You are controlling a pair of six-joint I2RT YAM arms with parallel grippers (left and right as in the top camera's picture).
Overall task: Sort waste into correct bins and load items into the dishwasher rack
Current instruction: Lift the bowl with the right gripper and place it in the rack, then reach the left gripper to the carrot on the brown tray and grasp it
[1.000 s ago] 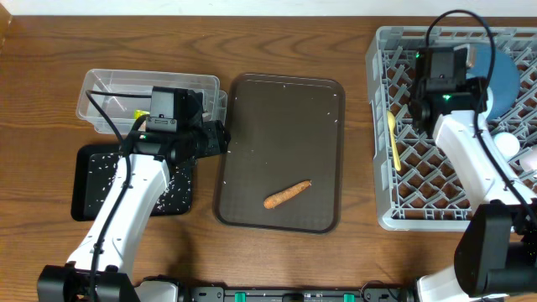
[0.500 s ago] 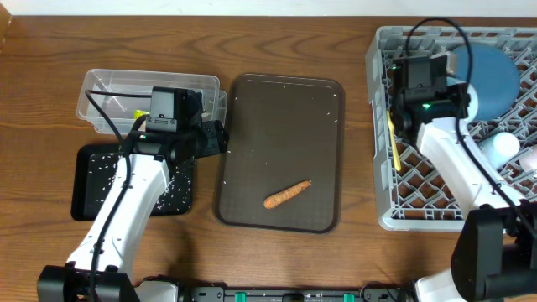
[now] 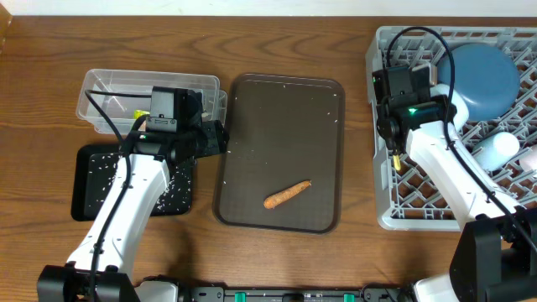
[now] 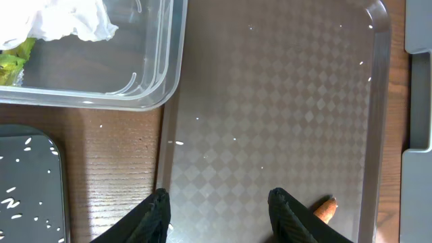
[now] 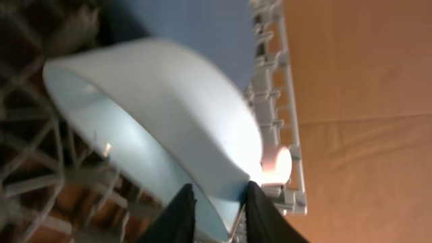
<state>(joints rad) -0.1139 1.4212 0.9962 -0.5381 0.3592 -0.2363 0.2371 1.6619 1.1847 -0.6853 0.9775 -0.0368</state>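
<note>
- Overhead, against a second ago: the right arm has swung left off the plate (image 3: 482, 71) to the side of the rack (image 3: 382, 220) nearest the tray (image 3: 285, 109). The plate now shows whole, lying in the rack. The left arm and carrot (image 3: 287, 194) have not moved.
- Reading of this: the bowl (image 5: 155, 101) is being set down in the rack, and a release has probably begun. The carrot looks like the last large piece of waste on the tray.
- Right gripper (image 5: 217, 190): the fingers stand a little apart, astride the bowl's rim, with the white outer wall against one finger. Whether they pinch it or have let go cannot be told.
- Left gripper (image 4: 219, 199): the jaws are about half apart and empty, hovering over the tray's left edge. The carrot tip lies just beyond one finger, not between the two.
- Elsewhere: the tissue (image 4: 67, 20) and wrapper (image 4: 13, 61) lie in the tub (image 3: 109, 92). The rice (image 3: 168, 189) is on the black tray (image 3: 92, 168), with a few grains on the tray. A cup (image 3: 491, 149) sits in the rack.
</note>
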